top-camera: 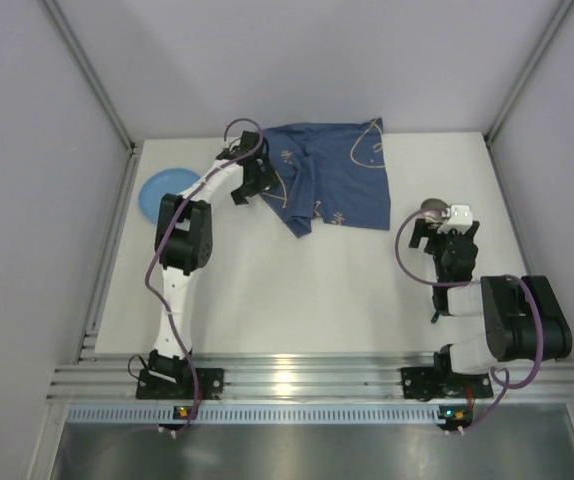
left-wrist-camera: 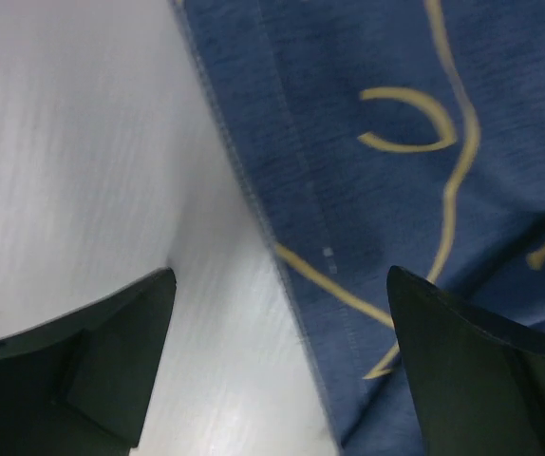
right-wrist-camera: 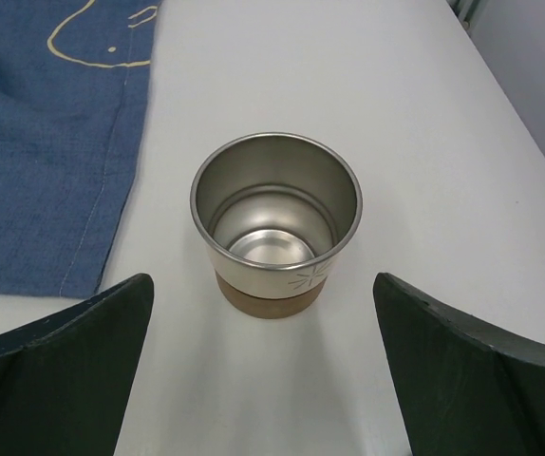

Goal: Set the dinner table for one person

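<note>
Dinner table [top-camera: 297, 290], a large plain white matte rectangular top, fills the floor of the cell. Up close its surface shows a faint streaked grain and no marks or spills. As a setting it looks barely begun: the pieces lie scattered rather than arranged.

Nearest the arm bases, off the right edge of the dark blue cloth with yellow line drawings [top-camera: 332, 185], the right gripper [right-wrist-camera: 261, 328] is spread wide and holds nothing. A small stainless-steel cup with a brown base band [right-wrist-camera: 277, 214] stands upright and empty in the gap just ahead of its fingers. It touches neither finger and sits on bare tabletop just beside the cloth, not on it.

Farther off, the cloth lies rumpled, with one corner folded over itself. I judge that smoothing it flat is the first job left. At the cloth's left hem the left gripper [left-wrist-camera: 282, 285] is also opened wide and grips nothing. One finger hangs over bare table and the other over the fabric, with the stitched edge running between them. Whether either finger touches the surface cannot be told.

Farthest left of the cloth, a round light-blue plate [top-camera: 167, 190] rests flat on the tabletop, partly hidden by the left arm. Plate and cup would both need bringing onto the cloth. The only cutlery visible is the teal handle end of a spoon by the right arm.
</note>
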`<state>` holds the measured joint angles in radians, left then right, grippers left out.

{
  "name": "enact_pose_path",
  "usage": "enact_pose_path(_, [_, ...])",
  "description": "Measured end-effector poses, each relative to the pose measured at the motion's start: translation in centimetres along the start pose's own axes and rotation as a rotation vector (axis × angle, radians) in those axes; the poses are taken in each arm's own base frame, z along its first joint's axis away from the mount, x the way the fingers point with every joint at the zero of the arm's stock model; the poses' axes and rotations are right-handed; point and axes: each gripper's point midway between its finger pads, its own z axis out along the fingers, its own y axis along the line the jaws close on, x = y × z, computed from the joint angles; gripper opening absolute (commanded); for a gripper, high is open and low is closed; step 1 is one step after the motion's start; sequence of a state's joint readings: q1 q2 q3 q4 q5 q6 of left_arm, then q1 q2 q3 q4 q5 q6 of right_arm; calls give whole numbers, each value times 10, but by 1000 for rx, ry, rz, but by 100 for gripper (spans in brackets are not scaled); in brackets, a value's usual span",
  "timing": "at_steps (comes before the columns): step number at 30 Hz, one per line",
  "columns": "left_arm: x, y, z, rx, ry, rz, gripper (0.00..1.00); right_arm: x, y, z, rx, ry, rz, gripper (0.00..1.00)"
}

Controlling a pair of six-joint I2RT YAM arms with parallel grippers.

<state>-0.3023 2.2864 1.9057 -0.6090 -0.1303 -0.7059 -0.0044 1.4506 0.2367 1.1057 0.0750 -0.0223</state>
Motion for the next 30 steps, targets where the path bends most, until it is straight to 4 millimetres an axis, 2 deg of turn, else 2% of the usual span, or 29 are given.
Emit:
enact_pose_path(1, [1,-1,11,-14,4,5,98,1,0,0,8,5,-1,100])
enact_pose_path(5, [-14,-22,16,-2,-34,12,90,2,-5,6,80,56,14,100])
enact_pose_path(6, [-14,-26,19,2,-32,15,86,-1,-8,11,108,79,17,100])
enact_pose_path(7, [-13,-28,24,5,-27,17,75,-6,-10,18,138,103,31,100])
enact_pose_path(9, [-12,-31,30,14,-21,24,65,-24,-14,37,188,155,48,100])
enact_pose_path(10, [-11,-33,32,21,-16,25,58,-40,-14,49,198,160,58,100])
enact_pose_path(11, [-11,-34,33,25,-12,28,40,-58,-13,60,198,150,69,100])
enact_pose_path(12, [-11,-35,34,32,-9,27,27,-79,-11,68,195,130,80,100])
enact_pose_path(13, [-9,-35,35,39,1,30,8,-94,-9,72,192,111,92,100])
enact_pose_path(14, [-7,-35,37,42,9,31,0,-107,-7,74,186,91,105,100])
enact_pose_path(16, [-7,-37,38,59,16,39,0,-126,-3,75,183,57,164,100])
enact_pose_path(18, [-6,-37,38,60,19,42,0,-129,-2,76,201,57,265,100])
enact_pose_path(20, [-7,-35,38,60,19,40,0,-121,3,86,185,89,381,100])
enact_pose_path(22, [-8,-33,38,63,21,36,0,-107,16,102,131,157,447,100])
enact_pose_path(26, [-7,-13,31,41,37,36,0,-71,61,141,23,347,481,100])
enact_pose_path(30, [-8,24,22,14,68,16,0,-52,120,156,-84,477,437,100])
